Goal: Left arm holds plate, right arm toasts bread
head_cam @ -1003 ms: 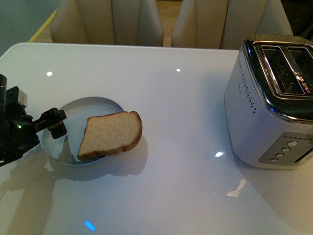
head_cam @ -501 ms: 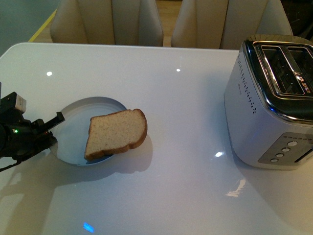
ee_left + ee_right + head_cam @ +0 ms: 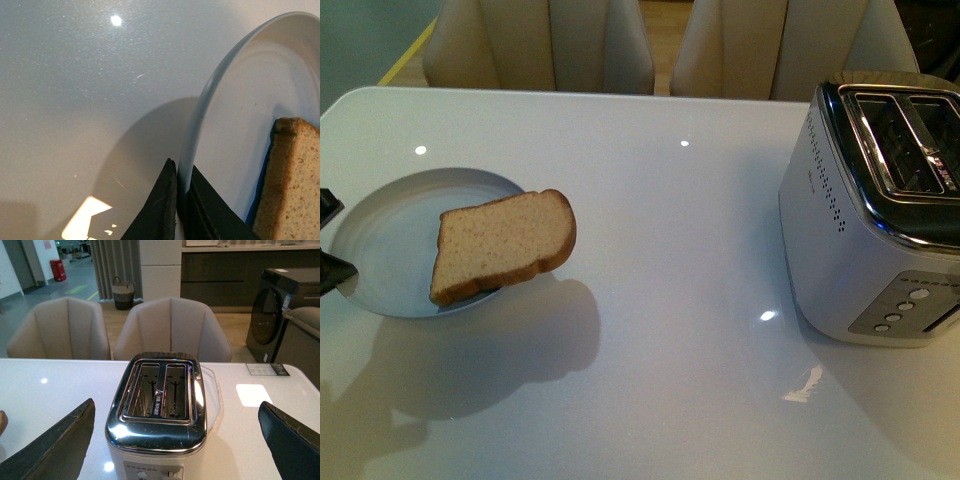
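Plate (image 3: 380, 230) and bread (image 3: 500, 245) are seen at the left of the table (image 3: 670, 300) in the front view, well apart from the toaster (image 3: 840, 230) at the right. The plate's left rim is pinched between the left fingers (image 3: 162, 210), which are closed on it. In the left wrist view the pale rim is seen running down into the narrow gap between the two dark tips. Only slivers of these fingers are shown at the left edge of the front view. The bread is laid on the plate's right half, with its rounded top overhanging the rim toward the toaster. A broad shadow is cast on the table below and in front of the plate, set off from it, so the plate is taken to be held clear of the surface. The right fingers (image 3: 60, 440) are spread wide, with nothing held. The toaster is framed between them, further off, its two slots facing up. Two beige chairs (image 3: 540, 45) are placed behind the table.
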Available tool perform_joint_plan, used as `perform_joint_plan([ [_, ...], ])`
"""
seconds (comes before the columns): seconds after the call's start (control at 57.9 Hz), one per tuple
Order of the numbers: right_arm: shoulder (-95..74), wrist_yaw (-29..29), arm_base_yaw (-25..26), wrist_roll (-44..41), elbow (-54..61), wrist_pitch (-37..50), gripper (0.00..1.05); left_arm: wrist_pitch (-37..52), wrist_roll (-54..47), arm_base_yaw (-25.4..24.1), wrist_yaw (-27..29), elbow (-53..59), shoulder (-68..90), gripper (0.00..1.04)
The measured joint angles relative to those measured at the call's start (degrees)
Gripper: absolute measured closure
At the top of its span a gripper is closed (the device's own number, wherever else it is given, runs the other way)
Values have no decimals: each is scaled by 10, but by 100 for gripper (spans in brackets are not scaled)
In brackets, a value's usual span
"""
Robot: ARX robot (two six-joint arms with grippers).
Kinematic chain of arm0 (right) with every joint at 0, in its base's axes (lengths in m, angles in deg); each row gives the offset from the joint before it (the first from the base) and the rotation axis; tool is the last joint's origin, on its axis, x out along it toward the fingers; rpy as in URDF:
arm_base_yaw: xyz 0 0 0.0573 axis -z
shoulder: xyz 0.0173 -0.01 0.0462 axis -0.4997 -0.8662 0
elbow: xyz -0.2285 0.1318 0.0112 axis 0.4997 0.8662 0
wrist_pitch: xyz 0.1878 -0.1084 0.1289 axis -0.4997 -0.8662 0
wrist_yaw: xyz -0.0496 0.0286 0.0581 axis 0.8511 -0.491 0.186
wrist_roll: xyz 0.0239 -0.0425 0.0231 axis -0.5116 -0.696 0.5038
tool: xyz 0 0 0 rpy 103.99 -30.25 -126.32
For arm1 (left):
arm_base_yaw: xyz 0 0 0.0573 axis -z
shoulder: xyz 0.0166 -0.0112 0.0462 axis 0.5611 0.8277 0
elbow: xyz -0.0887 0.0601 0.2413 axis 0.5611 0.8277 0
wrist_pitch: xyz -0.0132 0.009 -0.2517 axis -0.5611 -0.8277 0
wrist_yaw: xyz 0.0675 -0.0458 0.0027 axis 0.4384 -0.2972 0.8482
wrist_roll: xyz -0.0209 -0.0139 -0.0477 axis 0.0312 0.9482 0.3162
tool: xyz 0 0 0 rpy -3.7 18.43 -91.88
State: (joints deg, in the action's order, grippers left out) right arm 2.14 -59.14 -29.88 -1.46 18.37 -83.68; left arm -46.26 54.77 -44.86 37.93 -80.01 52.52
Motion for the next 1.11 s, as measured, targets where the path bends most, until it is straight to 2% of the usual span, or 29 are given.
perform_joint_plan([
  [0.225, 0, 0, 0, 0, 0, 0, 9, -53, 31, 32, -7, 17, -104, 102],
  [0.363, 0, 0, 0, 0, 0, 0, 9, -104, 55, 80, 11, 14, -181, 102],
  [0.484, 0, 0, 0, 0, 0, 0, 9, -156, 83, 148, 33, -16, -239, 102],
  [0.882, 0, 0, 0, 0, 0, 0, 9, -226, 140, 305, 80, -99, -254, 102],
  [1.106, 0, 0, 0, 0, 0, 0, 9, -224, 165, 358, 70, -139, -243, 102],
])
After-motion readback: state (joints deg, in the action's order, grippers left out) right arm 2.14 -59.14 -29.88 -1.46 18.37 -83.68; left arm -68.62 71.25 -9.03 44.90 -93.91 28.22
